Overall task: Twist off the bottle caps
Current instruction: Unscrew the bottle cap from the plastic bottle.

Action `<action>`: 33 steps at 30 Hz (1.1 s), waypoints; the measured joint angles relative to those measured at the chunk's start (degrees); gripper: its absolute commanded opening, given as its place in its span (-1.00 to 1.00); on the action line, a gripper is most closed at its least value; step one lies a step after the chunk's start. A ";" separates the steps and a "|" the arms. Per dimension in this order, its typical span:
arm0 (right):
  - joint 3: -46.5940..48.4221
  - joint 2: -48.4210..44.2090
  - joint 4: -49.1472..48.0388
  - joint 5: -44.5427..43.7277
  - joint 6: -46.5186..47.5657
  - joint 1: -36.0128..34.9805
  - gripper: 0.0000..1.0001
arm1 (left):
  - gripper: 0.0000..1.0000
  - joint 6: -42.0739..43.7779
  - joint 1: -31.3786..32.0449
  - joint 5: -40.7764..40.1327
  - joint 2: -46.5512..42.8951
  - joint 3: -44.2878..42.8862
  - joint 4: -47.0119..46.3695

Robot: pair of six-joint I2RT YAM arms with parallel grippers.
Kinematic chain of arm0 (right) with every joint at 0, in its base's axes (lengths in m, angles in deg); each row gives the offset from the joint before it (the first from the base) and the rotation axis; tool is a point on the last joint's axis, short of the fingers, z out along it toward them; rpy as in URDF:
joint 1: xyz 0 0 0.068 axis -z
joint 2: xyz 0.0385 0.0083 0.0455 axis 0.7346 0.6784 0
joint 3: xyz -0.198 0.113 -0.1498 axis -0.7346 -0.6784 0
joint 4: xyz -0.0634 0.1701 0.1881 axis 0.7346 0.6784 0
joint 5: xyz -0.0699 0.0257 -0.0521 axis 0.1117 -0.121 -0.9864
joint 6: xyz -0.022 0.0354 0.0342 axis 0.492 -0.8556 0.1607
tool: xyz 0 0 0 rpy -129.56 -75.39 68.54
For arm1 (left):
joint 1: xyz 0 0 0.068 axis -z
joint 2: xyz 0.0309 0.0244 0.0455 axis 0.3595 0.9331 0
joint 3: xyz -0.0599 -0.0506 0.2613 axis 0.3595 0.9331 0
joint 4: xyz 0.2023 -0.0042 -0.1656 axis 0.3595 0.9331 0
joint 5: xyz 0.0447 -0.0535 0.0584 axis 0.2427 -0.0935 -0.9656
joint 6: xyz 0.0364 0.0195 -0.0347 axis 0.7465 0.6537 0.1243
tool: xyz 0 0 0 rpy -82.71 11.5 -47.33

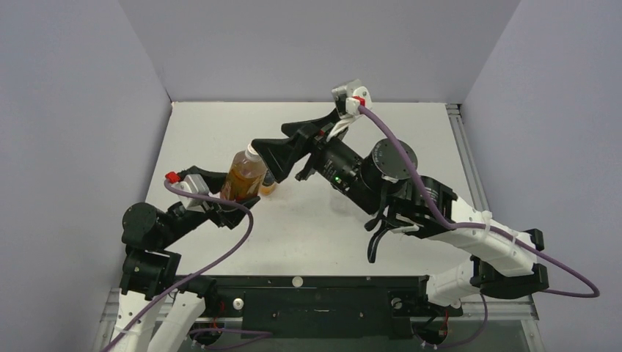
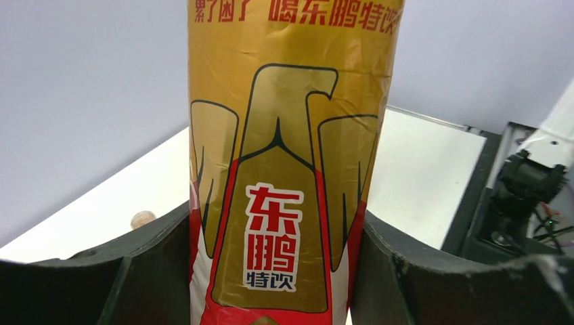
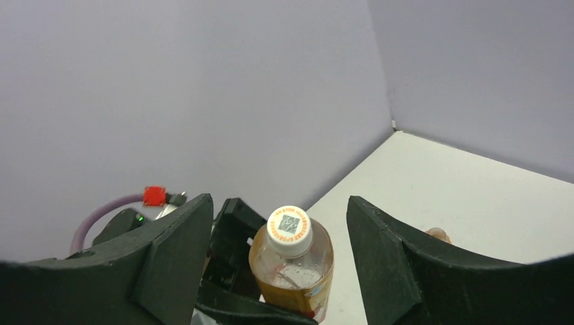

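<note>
My left gripper (image 1: 226, 201) is shut on the lower body of an orange bottle (image 1: 245, 176), whose gold and red label (image 2: 291, 169) fills the left wrist view between the two dark fingers (image 2: 152, 274). The bottle's white cap (image 3: 290, 230) sits on its neck, a printed code on top. My right gripper (image 3: 279, 211) is open, a finger on each side of the cap (image 1: 253, 150) and both clear of it. In the top view the right gripper (image 1: 262, 158) hangs just right of the bottle's neck.
A small brownish object (image 1: 268, 185) stands on the white table (image 1: 411, 147) right beside the held bottle; it also shows in the wrist views as a brownish object (image 2: 142, 219) (image 3: 438, 234). Grey walls close off the back and both sides.
</note>
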 measured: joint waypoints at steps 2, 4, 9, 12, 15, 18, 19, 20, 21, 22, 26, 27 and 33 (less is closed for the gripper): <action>2.89 2.64 1.40 -5.35 -0.02 -1.11 0.36 | -0.88 2.05 0.00 -1.84 -0.52 0.42 0.35; 3.06 4.15 2.64 -8.79 -0.26 -1.75 0.36 | -0.89 4.17 0.00 -3.78 -1.22 1.09 0.83; 2.56 7.10 4.00 -12.79 -1.60 -2.10 0.32 | -0.90 8.74 0.00 -7.43 -3.65 3.30 1.90; 1.97 7.30 3.91 -13.57 -2.34 -2.14 0.29 | -0.91 10.95 0.00 -8.68 -4.63 4.35 2.38; 1.66 7.30 2.75 -14.12 -2.91 -2.38 0.25 | -0.91 12.41 0.00 -9.62 -4.79 4.87 2.95; 1.18 7.30 1.55 -14.36 -3.72 -2.47 0.21 | -0.91 13.29 0.00 -10.10 -4.74 4.92 3.32; 1.11 7.32 1.46 -14.36 -3.87 -2.47 0.20 | -0.91 13.51 0.00 -10.25 -4.74 4.92 3.34; 1.09 7.37 1.44 -14.36 -3.98 -2.47 0.18 | -0.91 13.86 0.00 -10.40 -4.74 4.92 3.41; 1.09 7.43 1.31 -14.38 -4.15 -2.47 0.17 | -0.91 13.97 0.00 -10.54 -4.74 4.92 3.58; 1.09 7.56 1.09 -14.43 -4.26 -2.47 0.16 | -0.91 14.14 0.00 -10.67 -4.74 4.92 3.74; 1.09 8.74 0.55 -14.95 -4.63 -2.47 0.12 | -0.92 14.40 0.00 -10.95 -4.74 4.92 4.13; 1.07 9.20 0.42 -15.17 -4.76 -2.45 0.11 | -0.91 14.43 0.00 -10.95 -4.74 4.92 4.20; 0.59 10.99 0.31 -15.78 -5.01 -2.45 0.01 | -0.92 14.58 0.00 -10.95 -4.74 4.92 4.35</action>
